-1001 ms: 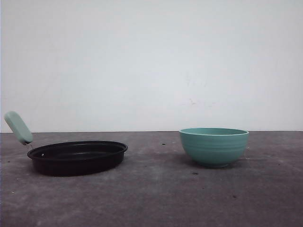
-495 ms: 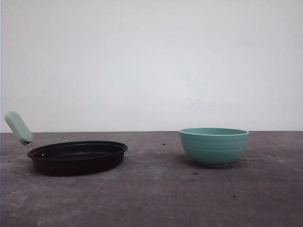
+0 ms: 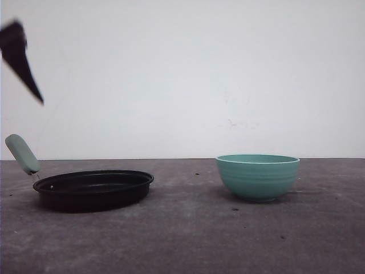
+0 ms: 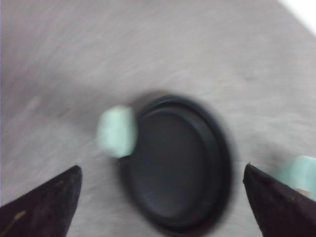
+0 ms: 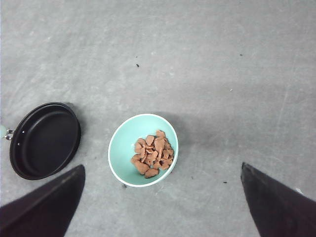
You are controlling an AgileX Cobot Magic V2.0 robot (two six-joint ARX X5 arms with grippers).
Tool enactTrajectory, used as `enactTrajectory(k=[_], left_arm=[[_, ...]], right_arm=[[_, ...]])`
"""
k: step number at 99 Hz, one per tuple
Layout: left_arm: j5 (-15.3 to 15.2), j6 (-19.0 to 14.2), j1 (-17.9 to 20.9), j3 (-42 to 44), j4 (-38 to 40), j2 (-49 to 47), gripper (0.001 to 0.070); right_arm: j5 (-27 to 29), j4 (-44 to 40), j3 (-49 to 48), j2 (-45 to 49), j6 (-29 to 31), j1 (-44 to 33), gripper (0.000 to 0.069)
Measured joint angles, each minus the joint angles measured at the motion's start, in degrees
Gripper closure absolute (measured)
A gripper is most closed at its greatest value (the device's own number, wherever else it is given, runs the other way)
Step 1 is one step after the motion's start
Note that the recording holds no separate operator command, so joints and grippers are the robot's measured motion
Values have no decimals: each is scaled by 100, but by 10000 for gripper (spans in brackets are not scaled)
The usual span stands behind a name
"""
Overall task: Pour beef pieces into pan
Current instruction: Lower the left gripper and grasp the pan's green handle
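Front view: both arms up, nothing gripped, meat not yet moved

Front view takes in the grey table [image 3: 188, 240] first, with the black pan [image 3: 94, 189] on the left and the teal bowl [image 3: 258, 177] well apart from it on the right, both resting flat. The pan's pale green handle [image 3: 21, 154] points up and away to the left. A dark fingertip of the left claw [image 3: 21, 65] hangs high above that handle, blurred. In the left wrist view the left claw [image 4: 160, 207] looks down on the empty pan [image 4: 180, 165], its two fingers spread wide and holding nothing. The right wrist view has the right claw [image 5: 163, 202] high over the bowl [image 5: 143, 149], fingers also spread wide and empty. The beef pieces [image 5: 153, 153] lie in a loose heap inside the bowl, toward one side; none are in the pan [image 5: 44, 139].

By my reading this is the approach step, with the pour not begun. The next move calls for the right claw to come down on the bowl's rim and close on it, then lift, carry it across to the pan and tip it. The left claw looks placed to steady the pan by its handle
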Motion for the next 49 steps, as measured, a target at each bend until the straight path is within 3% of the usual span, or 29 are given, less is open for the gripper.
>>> enactTrajectory(k=[12,30,49], left_arm=[[9,-138,0,-48,404,501,82],[94,-649,0,-48,1080,1521,82],[160,-778,2,-39,1469,2035,104]], right_arm=[[0,-55,0,-76,-4,0,63],[0,-149,0,-195,-20,0,63],[4,-236,0,-343,-22,0,63]])
